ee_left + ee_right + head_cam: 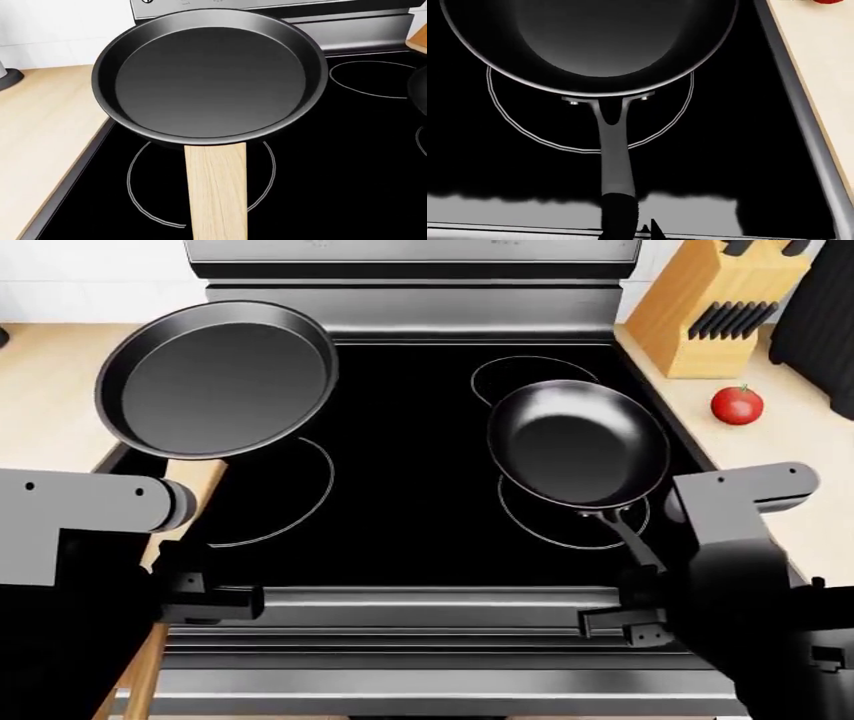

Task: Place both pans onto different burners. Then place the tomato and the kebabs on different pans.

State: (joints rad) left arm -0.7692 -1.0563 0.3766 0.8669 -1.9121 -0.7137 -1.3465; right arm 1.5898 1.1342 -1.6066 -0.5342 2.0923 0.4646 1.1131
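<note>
The straight-sided pan (214, 375) with the wooden handle (217, 192) hangs tilted in the air over the cooktop's left edge, just beyond the front left burner (267, 502). My left gripper (200, 602) is shut on that handle; its fingers stay out of the left wrist view. The slope-sided pan (577, 445) sits over the front right burner (527, 127), with my right gripper (638, 615) shut on its dark handle (614, 165). The tomato (737, 405) lies on the right counter. The kebabs are out of view.
A wooden knife block (701, 310) stands at the back right of the counter. The back right burner (514, 375) lies beyond the slope-sided pan. The stove's steel back panel (414, 295) rises behind the black cooktop (407, 460). Light wooden counter (40, 125) borders the left side.
</note>
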